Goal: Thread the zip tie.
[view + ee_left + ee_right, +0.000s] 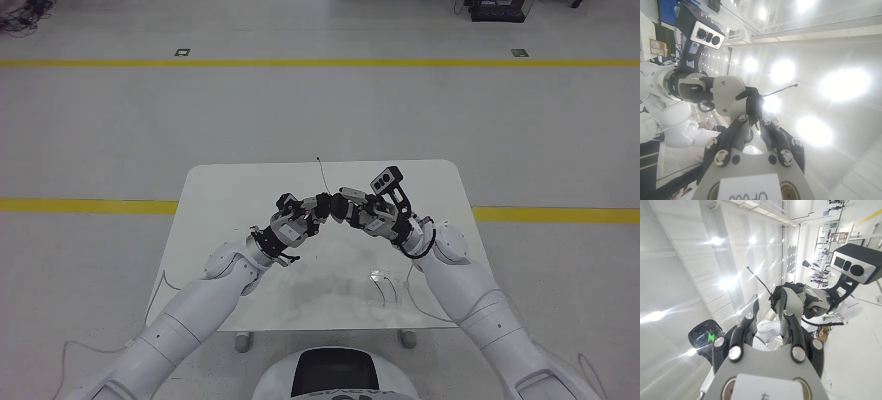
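Thin black plastic zip tie (322, 175) sits above the middle of the white worktop (420, 190), clenched in the left gripper (754, 111), head end free. The right gripper (769, 294) looks released beside it, so I'd pinch close to the head before bending it round.

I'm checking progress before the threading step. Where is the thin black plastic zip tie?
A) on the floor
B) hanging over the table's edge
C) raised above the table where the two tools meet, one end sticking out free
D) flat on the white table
C: the thin black plastic zip tie juts out from where the left tool and right tool meet above the white table, its free end touching nothing.
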Available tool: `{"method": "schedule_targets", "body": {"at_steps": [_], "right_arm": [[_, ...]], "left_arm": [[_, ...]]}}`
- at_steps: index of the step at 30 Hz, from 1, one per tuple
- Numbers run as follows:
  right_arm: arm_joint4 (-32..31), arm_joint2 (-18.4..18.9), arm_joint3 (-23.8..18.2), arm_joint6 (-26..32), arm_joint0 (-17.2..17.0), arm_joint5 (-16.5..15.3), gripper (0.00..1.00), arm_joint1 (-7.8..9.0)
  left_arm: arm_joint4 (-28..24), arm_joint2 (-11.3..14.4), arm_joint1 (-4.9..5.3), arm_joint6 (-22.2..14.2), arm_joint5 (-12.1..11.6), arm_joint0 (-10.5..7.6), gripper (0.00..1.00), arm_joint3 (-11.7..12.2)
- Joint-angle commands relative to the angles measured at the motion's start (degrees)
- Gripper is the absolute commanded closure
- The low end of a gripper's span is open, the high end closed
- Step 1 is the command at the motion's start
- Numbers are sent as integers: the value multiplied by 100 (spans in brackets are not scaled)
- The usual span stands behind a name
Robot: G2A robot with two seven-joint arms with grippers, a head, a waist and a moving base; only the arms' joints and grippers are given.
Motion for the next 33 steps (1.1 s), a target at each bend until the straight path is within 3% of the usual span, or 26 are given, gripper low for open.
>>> {"method": "schedule_targets", "body": {"at_steps": [1,17,21,33], "right_arm": [[-11,1,10,8,3,5,76,-6],[-42,25,102,79,41,15,89,-54],[-54,29,122,107,50,29,97,-65],[-93,50,136,141,50,32,100,-93]], "left_arm": [[0,0,0,0,0,0,100,0],[0,0,0,0,0,0,100,0],[0,0,0,0,0,0,100,0],[0,0,0,0,0,0,100,0]]}}
